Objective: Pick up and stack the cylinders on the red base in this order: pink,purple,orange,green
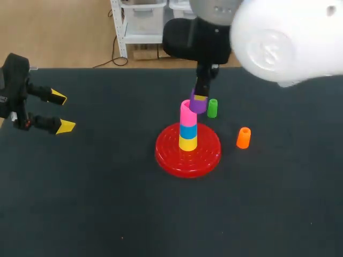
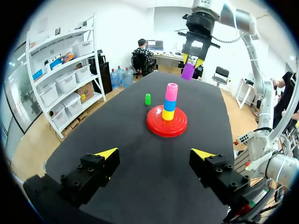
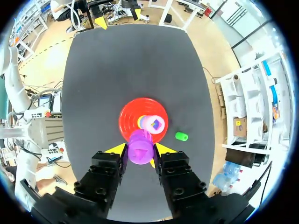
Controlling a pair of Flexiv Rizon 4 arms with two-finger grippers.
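Our right pincer (image 3: 140,151) pinches the purple cylinder (image 1: 198,105) from two sides, holding it clear of the worktop (image 1: 107,203). Just ahead of its yellow tips, and lower, stands the pink cylinder (image 1: 187,114), topping a blue cylinder (image 1: 188,131) and a yellow cylinder (image 1: 187,143) on the red base (image 1: 166,152); purple and pink do not touch. The green cylinder (image 1: 212,108) stands beside this pincer, off the base, with the orange cylinder (image 1: 243,137) farther out on that side. Our left pincer (image 1: 62,112) hangs well apart from the stack, fingers spread wide.
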